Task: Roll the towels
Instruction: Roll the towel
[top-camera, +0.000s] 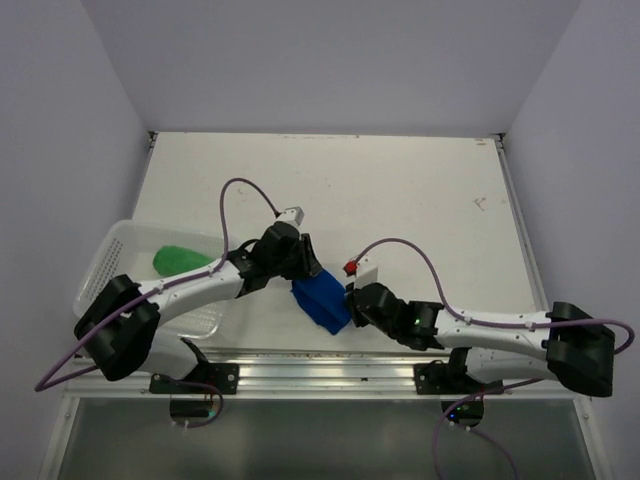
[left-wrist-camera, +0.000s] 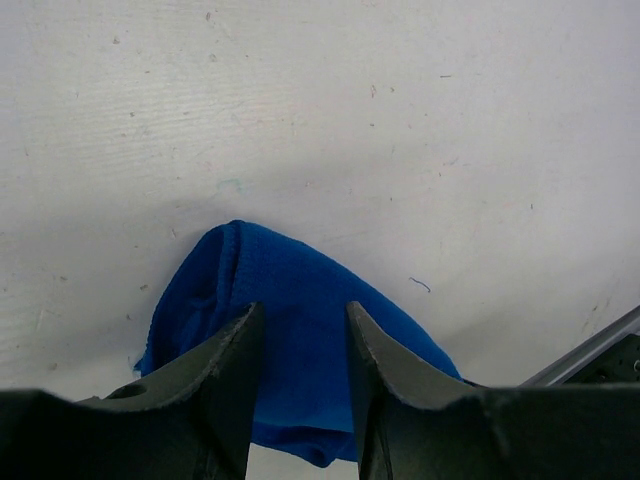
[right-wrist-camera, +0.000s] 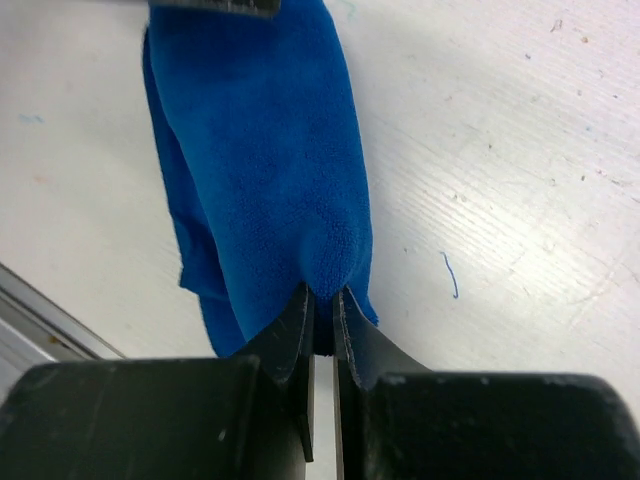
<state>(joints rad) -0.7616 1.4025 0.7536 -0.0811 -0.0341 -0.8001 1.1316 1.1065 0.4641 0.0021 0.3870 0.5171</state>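
Now, blue towel (top-camera: 322, 300): bunched lengthwise into a narrow, thick strip on the white table (top-camera: 400, 190), near its front edge, stretched between the two grippers.
Blue towel up close: in the left wrist view it (left-wrist-camera: 290, 290) rises as a rounded mound beyond the fingers; in the right wrist view it (right-wrist-camera: 260, 150) runs away from the camera as a long folded band with a loose edge showing along its left side.
Left gripper (top-camera: 308, 272): at the far, left end of the blue towel. Its tips (left-wrist-camera: 300, 315) stand partly apart with blue cloth filling the gap between them; I cannot tell whether they are squeezing it or only straddling it.
Right gripper (top-camera: 350, 300): at the near, right end of the strip. Its fingers (right-wrist-camera: 322, 295) are pressed almost together, pinching a small peak of the blue towel's end.
Green towel (top-camera: 180, 260): lying inside the white basket (top-camera: 100, 262), partly hidden by the left arm; well apart from both grippers.
White basket: perforated plastic, at the left edge of the table beside the left arm.
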